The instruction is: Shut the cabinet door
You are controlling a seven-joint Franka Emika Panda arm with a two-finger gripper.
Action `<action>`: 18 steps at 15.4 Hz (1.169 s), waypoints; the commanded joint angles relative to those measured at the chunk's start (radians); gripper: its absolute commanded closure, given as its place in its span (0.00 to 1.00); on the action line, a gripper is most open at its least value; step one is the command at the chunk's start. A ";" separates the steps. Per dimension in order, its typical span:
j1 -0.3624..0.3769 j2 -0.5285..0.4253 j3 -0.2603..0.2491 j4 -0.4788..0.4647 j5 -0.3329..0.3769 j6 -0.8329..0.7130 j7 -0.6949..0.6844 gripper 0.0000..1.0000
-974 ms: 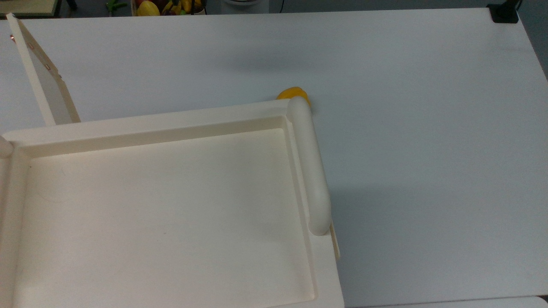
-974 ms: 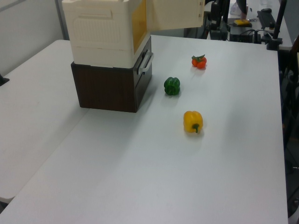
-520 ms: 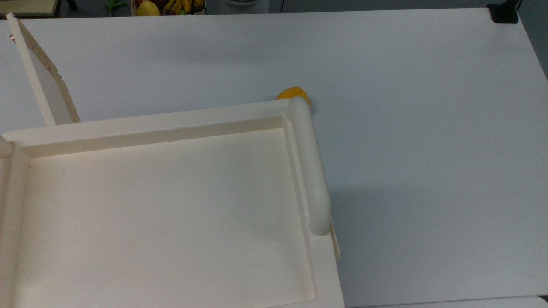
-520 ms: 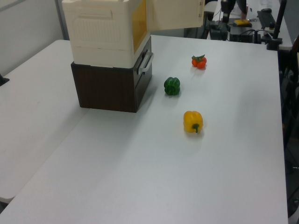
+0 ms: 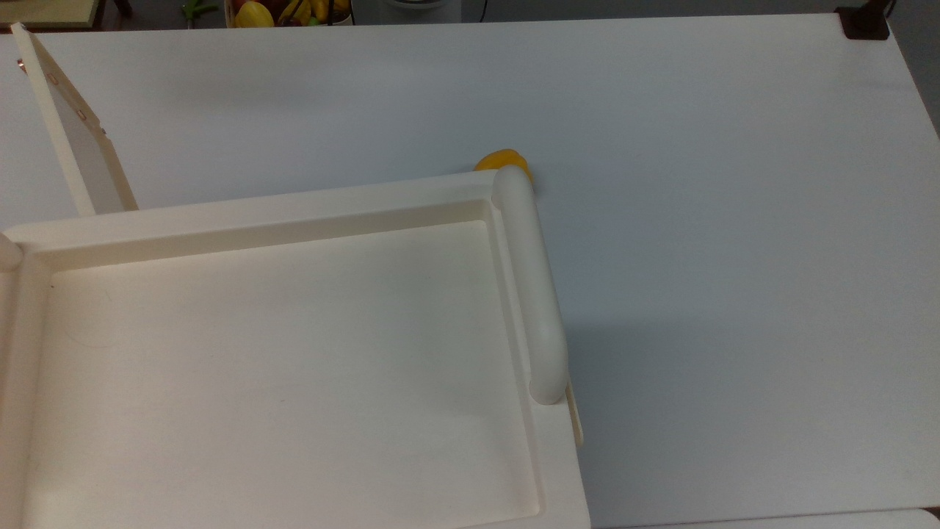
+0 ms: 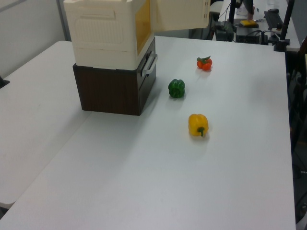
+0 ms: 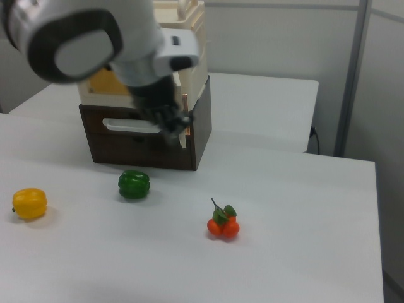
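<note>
The cabinet (image 6: 103, 33) is a cream-white box on a dark brown base. From above, its recessed top (image 5: 279, 353) has a rounded bar along the top view's right edge. The cabinet door (image 5: 70, 121) stands open, swung out from the top view's upper left corner. In the left view the cabinet door (image 6: 180, 14) sticks out to the right of the yellow inside (image 6: 142, 24). My gripper (image 7: 169, 123) hangs in front of the cabinet (image 7: 192, 38) in the right view, and the white arm (image 7: 95, 44) covers the door.
On the white table (image 6: 158, 167) lie a green pepper (image 6: 176, 88), a yellow pepper (image 6: 198, 124) and a red tomato (image 6: 204, 63). The yellow pepper (image 5: 503, 159) peeks from behind the bar end in the top view. The base has a drawer handle (image 6: 149, 64).
A soft shadow on the table in the top view has slid left toward the open door. Door, cabinet and vegetables have not moved.
</note>
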 commanded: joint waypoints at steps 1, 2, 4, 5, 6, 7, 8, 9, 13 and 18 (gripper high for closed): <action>-0.011 0.100 -0.015 -0.001 0.161 0.297 -0.013 1.00; -0.011 0.121 -0.015 0.001 0.201 0.364 -0.011 1.00; -0.012 0.156 -0.015 0.002 0.285 0.467 -0.011 1.00; -0.012 0.173 -0.015 0.004 0.319 0.501 -0.011 1.00; -0.012 0.187 -0.013 0.007 0.341 0.521 -0.011 1.00; -0.012 0.193 -0.010 0.007 0.356 0.528 -0.013 1.00; -0.012 0.196 -0.006 0.007 0.362 0.528 -0.013 1.00; -0.011 0.197 0.002 0.004 0.366 0.526 -0.011 1.00; -0.006 0.184 0.037 0.001 0.366 0.470 -0.008 1.00; 0.000 0.166 0.080 0.004 0.361 0.342 -0.020 1.00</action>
